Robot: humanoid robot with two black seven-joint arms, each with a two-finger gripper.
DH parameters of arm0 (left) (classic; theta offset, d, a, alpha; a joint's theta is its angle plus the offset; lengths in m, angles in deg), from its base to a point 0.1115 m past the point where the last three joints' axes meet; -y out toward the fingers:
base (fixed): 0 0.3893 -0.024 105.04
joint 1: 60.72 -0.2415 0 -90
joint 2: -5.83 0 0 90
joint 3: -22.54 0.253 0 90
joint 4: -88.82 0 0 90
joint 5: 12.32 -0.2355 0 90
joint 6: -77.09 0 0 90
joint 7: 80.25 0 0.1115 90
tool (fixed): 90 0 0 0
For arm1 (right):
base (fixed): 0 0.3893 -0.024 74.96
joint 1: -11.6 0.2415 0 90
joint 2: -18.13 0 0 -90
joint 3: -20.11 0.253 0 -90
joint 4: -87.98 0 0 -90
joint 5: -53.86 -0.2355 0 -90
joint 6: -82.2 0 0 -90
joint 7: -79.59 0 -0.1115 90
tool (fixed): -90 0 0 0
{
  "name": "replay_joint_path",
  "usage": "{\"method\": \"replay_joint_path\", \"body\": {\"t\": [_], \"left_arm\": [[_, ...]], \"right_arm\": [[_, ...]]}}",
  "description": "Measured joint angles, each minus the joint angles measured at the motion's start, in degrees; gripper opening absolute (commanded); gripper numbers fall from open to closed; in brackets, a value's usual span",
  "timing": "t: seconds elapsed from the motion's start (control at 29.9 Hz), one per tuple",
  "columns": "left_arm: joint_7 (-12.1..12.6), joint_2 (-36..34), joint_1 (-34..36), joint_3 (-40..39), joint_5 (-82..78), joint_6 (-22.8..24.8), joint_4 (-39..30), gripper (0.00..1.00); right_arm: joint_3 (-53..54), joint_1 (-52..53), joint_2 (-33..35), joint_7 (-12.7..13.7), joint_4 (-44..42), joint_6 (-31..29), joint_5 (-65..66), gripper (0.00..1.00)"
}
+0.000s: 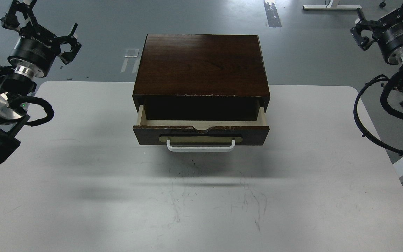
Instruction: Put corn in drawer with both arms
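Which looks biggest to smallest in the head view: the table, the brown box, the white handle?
1. The table, filling most of the view.
2. The brown box, sitting on it.
3. The white handle on the drawer front, narrower than the box.

The dark brown drawer (200,134) stood partly pulled out of its wooden box (201,64), white bar handle (200,146) forward, top edge chipped, interior shadowed.

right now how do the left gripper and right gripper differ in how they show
The left gripper shows more fully, its black fingers spread, left of the box; the right gripper is partly cut by the frame edge, but its fingers are spread too. Both hang raised, apart from the open drawer, holding nothing.
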Motion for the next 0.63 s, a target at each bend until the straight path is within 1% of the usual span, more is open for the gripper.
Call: {"method": "replay_joint_path", "body": {"t": [0.13, 0.33, 0.47, 0.53, 0.63], "left_arm": [[0.52, 0.43, -1.34, -2.01, 1.28, 0.0, 0.25, 0.98], [0.77, 1.81, -2.51, -2.36, 1.4, 0.0, 0.42, 0.98], [0.94, 2.19, -2.78, -2.39, 1.4, 0.0, 2.38, 0.98], [1.68, 2.27, -2.78, -2.36, 1.36, 0.0, 3.55, 0.98], [3.75, 2.28, -2.76, -2.26, 1.28, 0.0, 4.1, 0.98]], "right_arm": [[0.14, -2.06, -1.01, -0.04, -0.15, -3.83, -3.49, 1.0], [0.44, -4.08, -1.13, -0.7, -2.11, -4.9, -4.37, 1.0], [0.47, -6.1, -1.22, -0.77, -2.54, -5.59, -4.37, 1.0], [0.47, -6.64, -1.22, -0.84, -2.94, -6.43, -4.35, 1.0], [0.66, -6.85, -0.92, -1.26, -3.82, -7.08, -4.35, 1.0]]}}
